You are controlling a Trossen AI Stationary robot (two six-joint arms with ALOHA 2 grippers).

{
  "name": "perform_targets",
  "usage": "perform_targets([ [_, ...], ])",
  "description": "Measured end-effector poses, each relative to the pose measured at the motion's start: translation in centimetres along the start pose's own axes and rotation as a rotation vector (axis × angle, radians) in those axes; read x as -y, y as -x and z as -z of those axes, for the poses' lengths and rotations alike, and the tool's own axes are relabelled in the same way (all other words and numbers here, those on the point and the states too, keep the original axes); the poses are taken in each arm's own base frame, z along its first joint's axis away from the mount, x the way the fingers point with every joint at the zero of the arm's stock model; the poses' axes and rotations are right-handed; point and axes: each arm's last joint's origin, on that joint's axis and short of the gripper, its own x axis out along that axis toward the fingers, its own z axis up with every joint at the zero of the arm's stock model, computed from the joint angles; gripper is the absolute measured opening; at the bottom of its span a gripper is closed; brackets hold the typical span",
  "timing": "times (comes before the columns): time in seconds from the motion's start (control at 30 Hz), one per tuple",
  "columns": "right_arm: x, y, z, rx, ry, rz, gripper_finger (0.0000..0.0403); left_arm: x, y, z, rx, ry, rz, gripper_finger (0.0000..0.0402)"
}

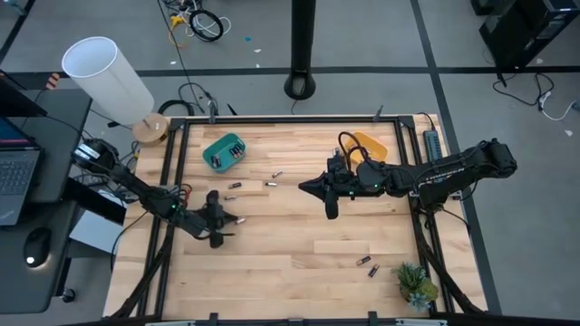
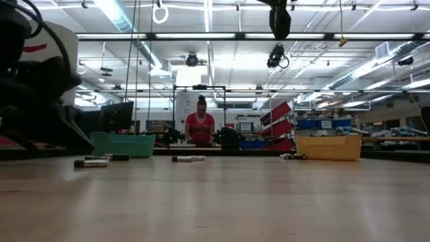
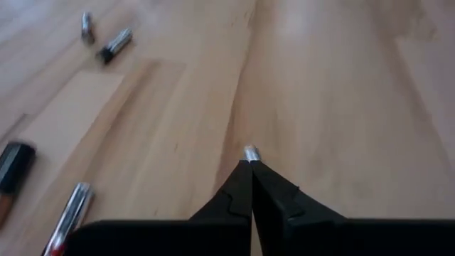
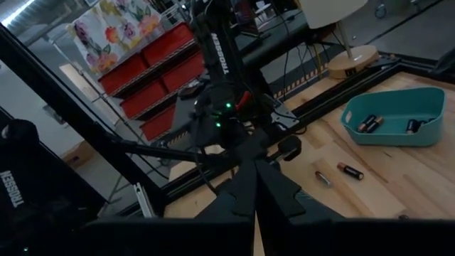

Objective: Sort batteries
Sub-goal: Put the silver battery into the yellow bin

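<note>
The bench (image 1: 290, 244) is pale wood planks in a black frame, standing on a grey floor. A white lamp (image 1: 104, 72) leans at its far left corner, a small green plant (image 1: 415, 285) sits at the near right corner, and a laptop (image 1: 16, 167) rests on a dark side desk. In the low view a long workshop stretches behind under strip lights, with a person (image 2: 200, 124) in a red top standing at a distance.

There are two bins: a teal bin (image 1: 225, 151) at the far left with a few batteries inside, and an orange bin (image 1: 373, 145) at the far right, partly hidden by the right arm.

Loose batteries (image 1: 234, 185) on the bench number about six, besides one at the left gripper: four strung across the far middle, lying roughly left to right, and two near the plant, angled diagonally.

The left gripper (image 1: 237, 220) is low over the near left of the bench, its fingers (image 3: 238, 186) closed just short of a small silvery battery tip (image 3: 251, 152) pointing forward along them. The right gripper (image 1: 306, 186) hovers mid-bench, fingers pressed together, holding nothing.
</note>
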Motion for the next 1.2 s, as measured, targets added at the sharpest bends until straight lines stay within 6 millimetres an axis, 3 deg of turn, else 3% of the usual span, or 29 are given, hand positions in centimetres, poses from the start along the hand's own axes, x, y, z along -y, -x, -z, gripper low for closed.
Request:
perform_targets([
  [0.23, 0.1, -0.9, 0.5, -0.104, -0.006, 0.061, 0.0012, 1.9, -0.3, -3.5, 0.088, 0.067, 0.022, 0.0018],
  [0.33, -0.1, -3.3, 1.9, -0.218, 0.046, -0.001, 0.0023, 2.7, -0.3, -5.5, 0.145, 0.156, -0.012, 0.0017],
  [0.47, -1.2, -8.1, 6.8, -0.434, 0.231, -0.145, 0.0064, 3.5, 0.3, -8.5, 0.200, 0.241, -0.100, 0.0011],
  [0.6, -2.3, -11.5, 10.6, -0.525, 0.291, -0.194, 0.0127, 4.0, 2.5, -13.0, 0.191, 0.245, -0.193, 0.0010],
  [0.83, -2.7, -15.1, 14.8, -0.387, 0.466, -0.263, 0.0192, 3.3, 7.9, -20.0, 0.129, 0.164, -0.271, 0.0009],
  [1.0, -1.6, -17.5, 18.4, -0.392, 0.460, -0.282, 0.0198, 2.6, 10.5, -22.5, 0.151, 0.175, -0.279, 0.0009],
  [1.2, -1.6, -19.9, 20.9, -0.389, 0.457, -0.291, 0.0192, 1.6, 12.7, -24.1, 0.212, 0.204, -0.312, 0.0011],
])
